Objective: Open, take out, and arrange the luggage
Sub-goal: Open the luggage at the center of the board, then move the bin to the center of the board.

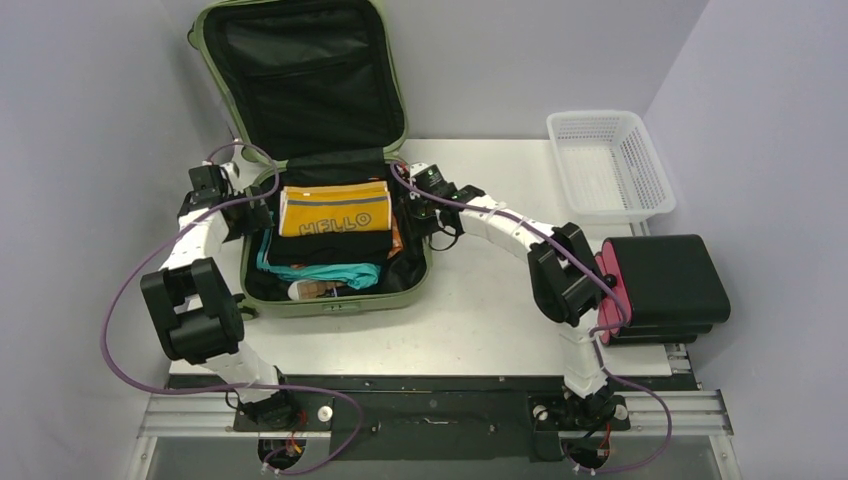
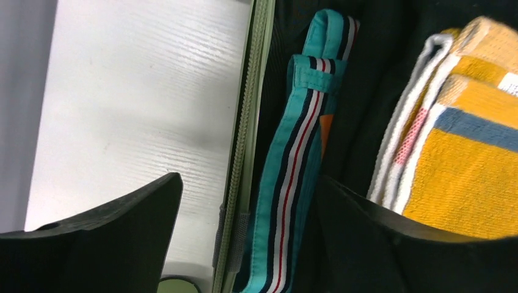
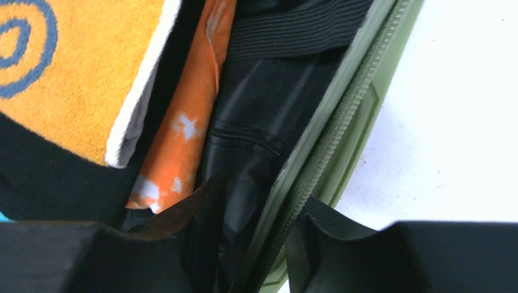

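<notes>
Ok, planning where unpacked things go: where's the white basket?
Top view: the white basket sits at the table's far right corner, just behind the black case, right of the open luggage.

The white-and-black left arm (image 1: pixel 203 243) and right arm (image 1: pixel 508 231) reach forward, elbows bent outward, wrists pitched down, the left gripper (image 1: pixel 256 216) with black fingers (image 2: pixel 104 244) set wide apart, the right gripper (image 1: pixel 426 212) with fingers (image 3: pixel 403 256) parted less widely.
</notes>
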{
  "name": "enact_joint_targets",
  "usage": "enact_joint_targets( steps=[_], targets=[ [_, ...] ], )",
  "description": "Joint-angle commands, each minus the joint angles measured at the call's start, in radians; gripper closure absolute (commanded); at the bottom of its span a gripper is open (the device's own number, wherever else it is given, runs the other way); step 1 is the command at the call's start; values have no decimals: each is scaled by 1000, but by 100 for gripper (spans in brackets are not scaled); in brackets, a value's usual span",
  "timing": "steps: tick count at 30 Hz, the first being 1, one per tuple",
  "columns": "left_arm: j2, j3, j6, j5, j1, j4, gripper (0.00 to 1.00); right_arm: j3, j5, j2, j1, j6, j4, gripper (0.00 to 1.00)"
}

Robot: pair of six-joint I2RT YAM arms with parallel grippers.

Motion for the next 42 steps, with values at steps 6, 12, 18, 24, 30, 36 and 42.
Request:
enact_joint_targets(
  steps=[6,12,18,24,30,36,42],
  targets=[
    [-81,32,-15,33,17,60,3,124,-81,-67,11,-133,-54,56],
    [-185,92,-45,60,18,50,4,162,-73,-196,-53,-240,-126,45],
    [-332,51,9,133,16,116,4,127,-31,-334,-246,-281,-178,44],
    [-517,-28,98,283,-41,117,4,112,151,-373,-460,-363,-155,44],
    [-694,-145,203,405,-59,28,4,131,252,-262,-577,-407,-166,44],
    [-747,-182,298,444,-50,-92,4,203,199,-116,-616,-354,-219,44],
    [-763,-212,313,493,-27,-80,4,192,187,-70,-641,-337,-225,45]
  ],
)
